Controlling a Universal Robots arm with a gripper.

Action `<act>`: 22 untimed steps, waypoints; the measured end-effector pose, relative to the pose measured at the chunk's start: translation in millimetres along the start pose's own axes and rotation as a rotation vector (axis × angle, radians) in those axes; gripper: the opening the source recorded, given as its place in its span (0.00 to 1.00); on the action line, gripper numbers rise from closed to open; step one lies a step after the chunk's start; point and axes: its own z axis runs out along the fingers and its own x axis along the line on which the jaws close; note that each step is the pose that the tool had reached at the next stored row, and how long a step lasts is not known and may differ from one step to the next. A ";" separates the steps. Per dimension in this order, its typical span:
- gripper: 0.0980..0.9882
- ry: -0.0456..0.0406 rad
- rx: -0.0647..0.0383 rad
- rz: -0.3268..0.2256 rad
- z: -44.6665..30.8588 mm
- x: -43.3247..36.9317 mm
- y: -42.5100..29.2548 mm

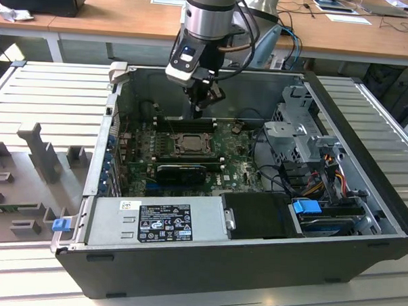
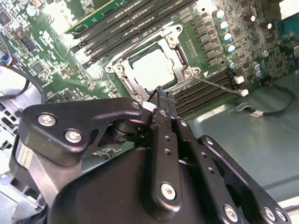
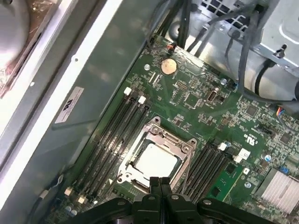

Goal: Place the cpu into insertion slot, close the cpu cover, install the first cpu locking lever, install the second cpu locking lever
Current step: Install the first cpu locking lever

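The cpu lies flat in the insertion slot on the green motherboard inside the open computer case. The silvery cpu cover lies down around it, framing the chip's pale top. A thin metal lever sticks out sideways from one corner of the socket. My gripper hovers just above the socket's edge, its black fingers pressed together with nothing between them.
Long black memory slots flank the socket on both sides. A power supply fills the case's front and a drive cage with cables stands at the exterior view's right. Case walls enclose the board.
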 end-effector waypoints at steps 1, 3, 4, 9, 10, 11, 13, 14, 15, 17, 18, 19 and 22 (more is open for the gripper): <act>0.01 -0.0010 0.001 -0.042 0.0 0.0 0.0; 0.01 -0.0026 0.001 -0.110 0.0 0.0 0.0; 0.01 -0.0029 0.002 -0.120 0.0 0.0 0.0; 0.01 -0.0043 0.002 -0.177 0.0 0.0 0.0; 0.01 -0.0047 0.003 -0.195 0.0 0.0 0.0; 0.01 -0.0052 0.003 -0.214 0.0 0.0 0.0; 0.01 -0.0056 0.003 -0.233 0.0 0.0 0.0; 0.01 -0.0060 0.003 -0.250 0.0 0.0 0.0; 0.01 -0.0063 0.003 -0.261 0.0 0.0 0.0; 0.01 -0.0070 0.004 -0.286 0.0 0.0 0.0; 0.01 -0.0075 0.004 -0.306 0.0 0.0 0.0; 0.01 -0.0077 0.004 -0.316 0.0 0.0 0.0; 0.01 -0.0088 0.005 -0.361 0.0 0.0 0.0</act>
